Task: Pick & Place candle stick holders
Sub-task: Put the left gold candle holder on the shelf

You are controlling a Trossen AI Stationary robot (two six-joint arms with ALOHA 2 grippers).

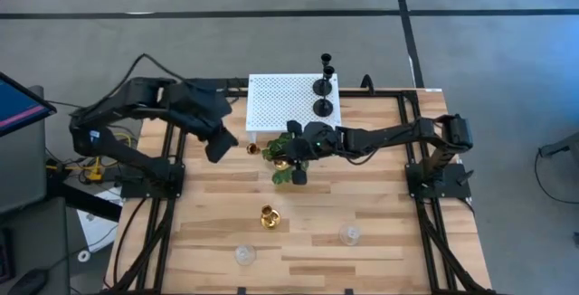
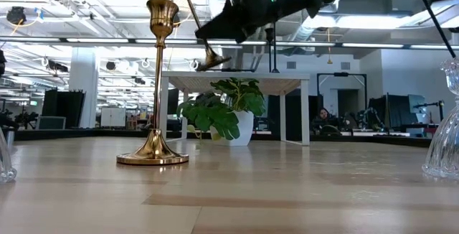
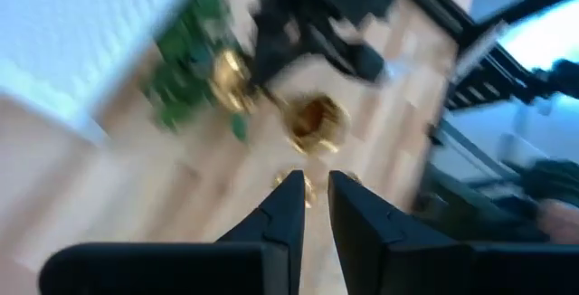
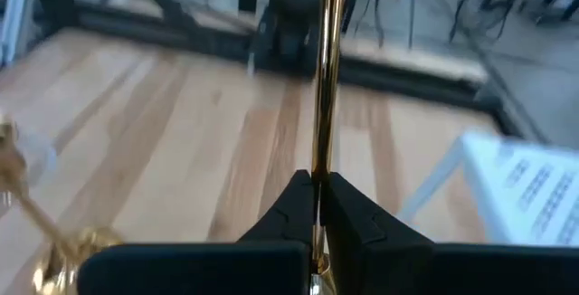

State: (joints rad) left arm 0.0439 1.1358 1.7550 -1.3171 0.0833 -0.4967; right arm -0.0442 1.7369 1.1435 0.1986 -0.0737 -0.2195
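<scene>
Glass holders: two (image 1: 244, 255) (image 1: 349, 234) stand near the bench's (image 1: 380, 268) front edge, apart, likely awaiting pickup.
Gold holder: one (image 1: 268, 215) upright mid-bench, untouched.
Right end effector: (image 1: 291, 147) pinched on a second gold holder's (image 4: 326, 78) stem, carrying it tilted above the plant (image 1: 291, 170), probably toward the stand.
Left end effector: (image 1: 217, 146) hovers near the stand's left edge, fingers narrow, holding nothing.
Black holders: two (image 1: 324, 85) (image 1: 323, 105) already on the white stand (image 1: 280, 105) at the back edge.

A green leafy plant (image 1: 291, 170) sits just beside a white perforated stand (image 1: 276, 105).
</scene>
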